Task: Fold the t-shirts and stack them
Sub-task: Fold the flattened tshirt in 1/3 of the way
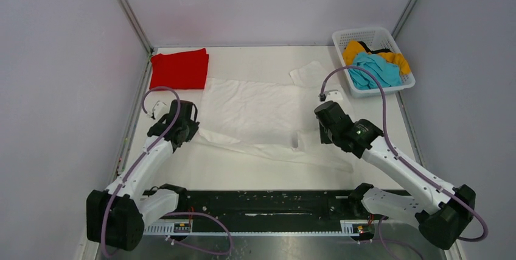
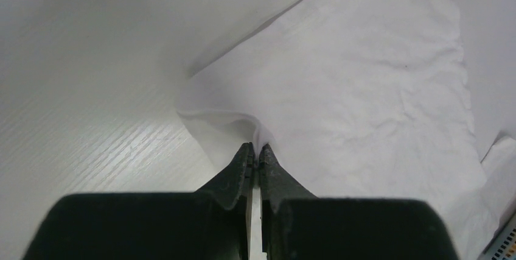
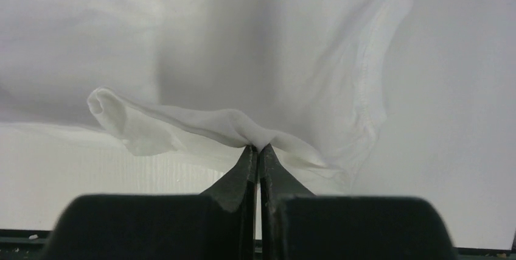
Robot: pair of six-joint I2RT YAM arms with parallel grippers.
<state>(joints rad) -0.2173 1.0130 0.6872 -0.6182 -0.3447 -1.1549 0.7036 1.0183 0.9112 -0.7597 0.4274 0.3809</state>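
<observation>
A large white t-shirt (image 1: 255, 111) lies spread across the middle of the table. My left gripper (image 1: 188, 127) is shut on its near left edge; the left wrist view shows the cloth (image 2: 365, 83) pinched at my fingertips (image 2: 256, 148). My right gripper (image 1: 320, 125) is shut on its near right part; the right wrist view shows a raised fold of the cloth (image 3: 182, 123) held at my fingertips (image 3: 258, 148). A folded red t-shirt (image 1: 179, 69) lies at the far left. Teal (image 1: 376, 69) and orange-yellow (image 1: 358, 49) shirts sit in the basket.
A white lattice basket (image 1: 360, 33) stands at the far right corner. Grey walls with metal posts close in the table on three sides. A black rail (image 1: 268, 202) runs along the near edge between the arm bases.
</observation>
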